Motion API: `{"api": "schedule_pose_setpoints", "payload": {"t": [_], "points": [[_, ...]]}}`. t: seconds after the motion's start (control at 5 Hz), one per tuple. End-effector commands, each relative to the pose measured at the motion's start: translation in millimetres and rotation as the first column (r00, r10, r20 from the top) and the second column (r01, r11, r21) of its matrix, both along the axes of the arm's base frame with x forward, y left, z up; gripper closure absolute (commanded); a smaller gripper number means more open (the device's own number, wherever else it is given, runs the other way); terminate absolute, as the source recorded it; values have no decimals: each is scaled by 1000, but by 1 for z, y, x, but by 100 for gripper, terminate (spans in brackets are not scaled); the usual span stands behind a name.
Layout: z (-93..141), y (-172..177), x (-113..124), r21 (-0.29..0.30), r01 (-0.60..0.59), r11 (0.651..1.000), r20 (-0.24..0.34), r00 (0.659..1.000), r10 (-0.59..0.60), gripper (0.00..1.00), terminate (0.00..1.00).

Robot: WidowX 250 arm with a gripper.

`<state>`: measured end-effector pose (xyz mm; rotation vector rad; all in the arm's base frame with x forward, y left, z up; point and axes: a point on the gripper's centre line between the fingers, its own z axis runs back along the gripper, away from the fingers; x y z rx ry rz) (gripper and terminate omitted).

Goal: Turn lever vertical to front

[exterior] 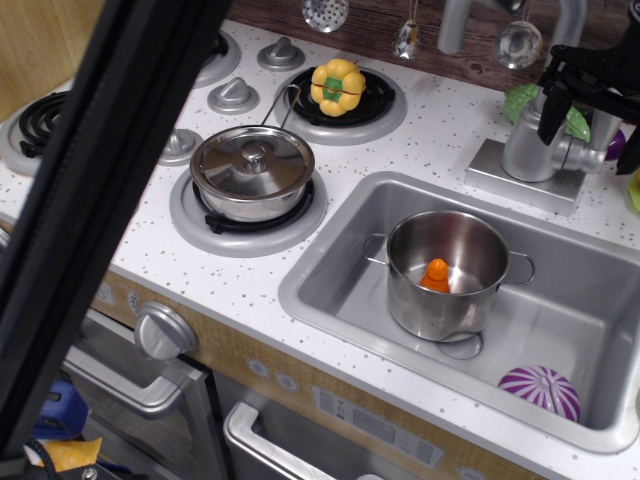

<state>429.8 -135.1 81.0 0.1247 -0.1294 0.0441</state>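
The cylindrical silver faucet body (530, 148) stands on a grey base plate behind the sink at the top right. A short stub runs off its right side and carries the lever (600, 140), a small silver-grey paddle that looks roughly upright. My black gripper (590, 135) comes in from the top right edge and hangs over the lever. Its jaws are open. One finger (551, 115) is in front of the faucet body and the other is at the frame's right edge, so the lever lies between them. I cannot tell whether either finger touches it.
A steel pot (450, 272) holding an orange item stands in the sink (330, 290), with a purple striped object (541, 390) beside it. A lidded pot (252, 170) sits on the front burner and a yellow pepper (338, 86) on the back one. A black bar (90, 210) blocks the left foreground.
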Motion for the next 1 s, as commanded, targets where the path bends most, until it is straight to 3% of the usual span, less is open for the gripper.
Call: {"api": "schedule_pose_setpoints", "payload": {"t": [0.0, 0.4, 0.8], "points": [[0, 0, 0, 0, 0, 1000, 0, 1000, 0, 0, 0], [7, -9, 14, 65, 31, 997, 107, 994, -38, 0, 0], [28, -12, 32, 35, -1, 999, 165, 986, -5, 0, 0]]}}
